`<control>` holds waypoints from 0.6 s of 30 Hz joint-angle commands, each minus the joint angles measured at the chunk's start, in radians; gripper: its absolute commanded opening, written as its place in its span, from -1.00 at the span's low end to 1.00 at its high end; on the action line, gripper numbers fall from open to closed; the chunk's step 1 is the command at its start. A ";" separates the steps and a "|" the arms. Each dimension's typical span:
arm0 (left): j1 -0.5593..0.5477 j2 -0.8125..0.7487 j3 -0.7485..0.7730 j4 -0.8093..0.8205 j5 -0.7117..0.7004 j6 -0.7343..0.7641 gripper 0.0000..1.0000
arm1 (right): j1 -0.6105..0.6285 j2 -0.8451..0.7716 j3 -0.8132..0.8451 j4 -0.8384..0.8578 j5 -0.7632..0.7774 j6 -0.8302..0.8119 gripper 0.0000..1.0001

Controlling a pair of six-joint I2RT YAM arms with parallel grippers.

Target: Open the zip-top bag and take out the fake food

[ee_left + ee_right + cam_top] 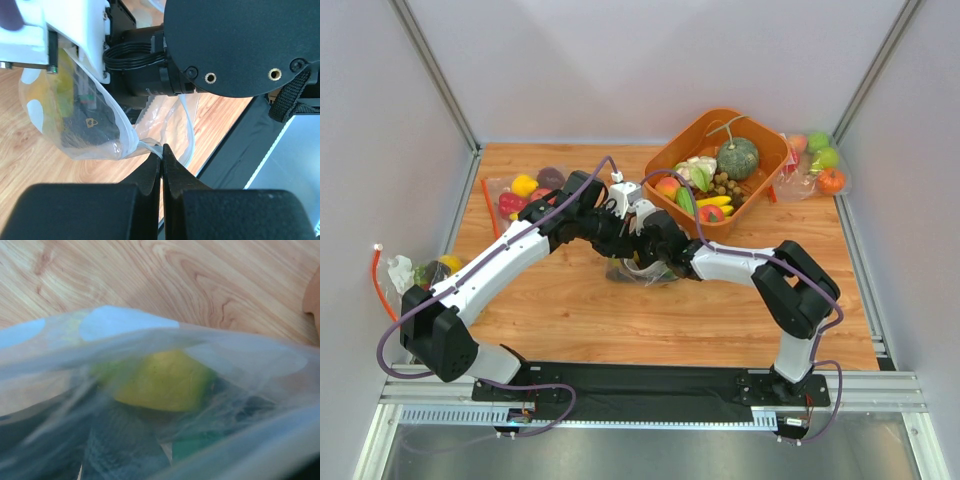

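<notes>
The zip-top bag (642, 270), clear with white dots, lies mid-table between both arms. My left gripper (626, 246) is shut on the thin strip (151, 148) at the bag's edge, fingertips (170, 165) pressed together on the plastic. In the left wrist view the bag (75, 125) bulges to the left of the left gripper (161, 152). My right gripper (640, 260) reaches into the bag's mouth. Its view looks through the plastic (130, 322) at the yellow-green mango (162, 380). Its dark fingers (125, 445) show blurred and apart just short of the mango, open. A dark green shape (200, 446) lies beside them.
An orange basket (769, 139) at the back right holds a grey-green pumpkin (737, 157), bananas (716, 203) and other pieces. Plain clear bags of fruit lie at the back left (525, 190), the back right (817, 165) and off the left edge (425, 270). A black mat (650, 380) lines the near edge.
</notes>
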 commanded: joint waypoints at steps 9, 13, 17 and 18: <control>-0.009 -0.005 0.039 0.000 0.016 0.012 -1.00 | -0.003 -0.188 -0.088 -0.172 0.052 0.001 0.19; -0.009 -0.001 0.040 -0.003 0.012 0.016 -1.00 | -0.001 -0.247 -0.076 -0.227 0.044 -0.002 0.22; -0.009 0.003 0.042 -0.002 0.015 0.012 -1.00 | 0.008 -0.296 -0.020 -0.347 0.073 -0.038 0.59; -0.009 0.003 0.042 -0.003 0.015 0.012 -1.00 | 0.011 -0.300 -0.007 -0.378 0.090 -0.048 0.64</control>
